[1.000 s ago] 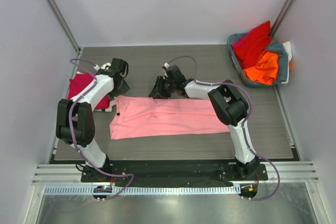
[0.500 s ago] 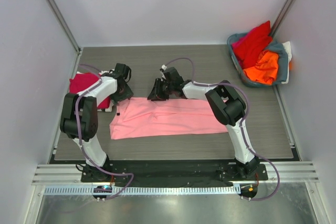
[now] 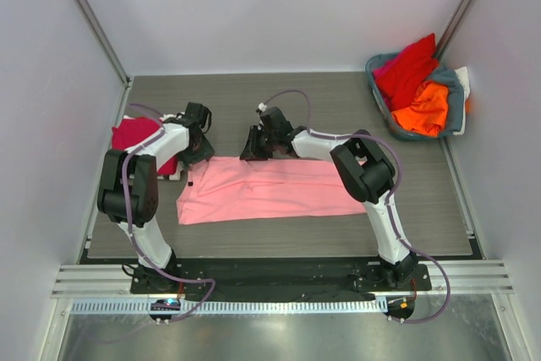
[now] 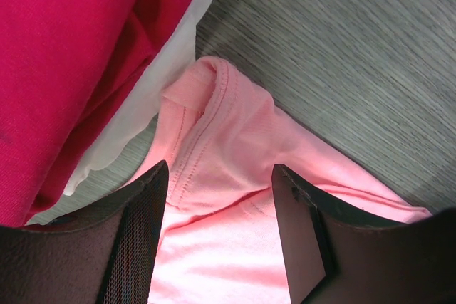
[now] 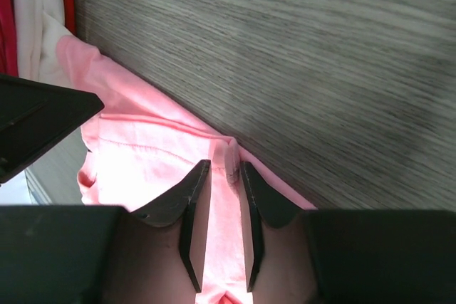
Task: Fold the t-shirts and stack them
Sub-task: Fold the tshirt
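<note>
A light pink t-shirt [image 3: 262,188] lies spread flat across the table. My left gripper [image 3: 197,150] is open over its far left corner; in the left wrist view [image 4: 221,204] the pink hem [image 4: 214,126] lies between the wide-apart fingers [image 4: 135,233]. My right gripper [image 3: 254,148] sits on the shirt's far edge, its jaws nearly together and pinching a raised ridge of pink cloth [image 5: 231,154]. A folded crimson t-shirt [image 3: 133,135] lies on a white one [image 3: 171,172] at the left, next to the left gripper. They also show in the left wrist view: crimson [image 4: 64,69], white [image 4: 167,69].
A grey-blue basket [image 3: 456,112] stands at the far right corner, holding red [image 3: 410,65], orange [image 3: 424,107] and white [image 3: 463,80] shirts. White walls close in the table on three sides. The arms' bases sit on the rail at the near edge.
My left arm has brought the gripper down onto the pink shirt's corner. My right gripper has closed further on the shirt's far edge.
</note>
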You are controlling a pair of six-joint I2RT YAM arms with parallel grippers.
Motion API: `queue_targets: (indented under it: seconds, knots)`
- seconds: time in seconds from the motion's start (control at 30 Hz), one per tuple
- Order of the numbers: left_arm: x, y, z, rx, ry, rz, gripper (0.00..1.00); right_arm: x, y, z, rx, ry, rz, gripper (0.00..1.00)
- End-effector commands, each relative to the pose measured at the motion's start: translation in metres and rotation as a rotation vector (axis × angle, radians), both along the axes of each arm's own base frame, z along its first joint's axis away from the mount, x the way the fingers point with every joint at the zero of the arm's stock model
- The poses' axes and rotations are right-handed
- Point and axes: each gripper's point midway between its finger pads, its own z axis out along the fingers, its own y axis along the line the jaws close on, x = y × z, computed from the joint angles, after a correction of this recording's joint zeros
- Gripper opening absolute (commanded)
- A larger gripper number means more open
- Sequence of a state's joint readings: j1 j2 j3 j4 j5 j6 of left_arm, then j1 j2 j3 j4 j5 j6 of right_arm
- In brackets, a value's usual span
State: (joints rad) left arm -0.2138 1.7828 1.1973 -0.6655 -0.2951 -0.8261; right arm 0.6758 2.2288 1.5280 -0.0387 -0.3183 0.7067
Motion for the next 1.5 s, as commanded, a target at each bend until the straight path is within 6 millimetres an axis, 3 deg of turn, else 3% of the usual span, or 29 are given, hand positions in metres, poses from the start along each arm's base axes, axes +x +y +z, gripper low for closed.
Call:
queue_targets:
  seconds: [0.0, 0.1, 0.17, 0.27, 0.57, 0.7, 0.73, 0.9, 0.93, 1.0, 1.03, 1.17, 1.47]
  knots:
    - [0.007, 0.001, 0.002, 0.016, -0.024, -0.007, 0.61, 0.004, 0.001, -0.006, -0.053, -0.034, 0.007, 0.28]
    - [0.008, 0.001, 0.001, 0.015, -0.025, -0.006, 0.61, 0.003, 0.003, -0.007, -0.057, -0.030, 0.008, 0.22]
    - [0.008, 0.001, 0.000, 0.017, -0.022, -0.005, 0.61, 0.003, 0.003, -0.006, -0.056, -0.031, 0.006, 0.09]
    - [0.008, 0.001, -0.002, 0.017, -0.018, -0.006, 0.61, 0.003, 0.004, 0.010, -0.036, -0.052, 0.007, 0.01]
    - [0.009, 0.004, -0.013, 0.034, 0.003, 0.003, 0.61, -0.018, 0.014, 0.079, 0.148, -0.109, 0.086, 0.01]
    - [0.009, 0.004, -0.018, 0.039, 0.018, 0.001, 0.61, -0.031, 0.005, 0.092, 0.165, -0.117, 0.089, 0.01]
    - [0.009, 0.004, -0.019, 0.042, 0.021, 0.002, 0.61, -0.038, -0.001, 0.084, 0.157, -0.099, 0.091, 0.01]
    - [0.007, 0.008, -0.023, 0.060, 0.031, 0.007, 0.61, -0.058, -0.013, 0.088, 0.188, -0.091, 0.091, 0.01]
    - [0.008, 0.008, -0.022, 0.061, 0.028, 0.006, 0.61, -0.068, -0.017, 0.079, 0.186, -0.062, 0.099, 0.01]
    - [0.008, 0.008, -0.021, 0.061, 0.028, 0.007, 0.61, -0.075, -0.019, 0.087, 0.221, -0.071, 0.109, 0.01]
    - [0.008, 0.008, -0.020, 0.061, 0.028, 0.006, 0.61, -0.083, -0.023, 0.079, 0.218, -0.045, 0.107, 0.01]
    - [0.009, 0.008, -0.017, 0.061, 0.022, 0.006, 0.61, -0.104, -0.031, 0.079, 0.235, -0.024, 0.127, 0.01]
    - [0.012, 0.012, -0.008, 0.082, 0.013, 0.009, 0.61, -0.157, -0.045, 0.059, 0.220, 0.051, 0.167, 0.05]
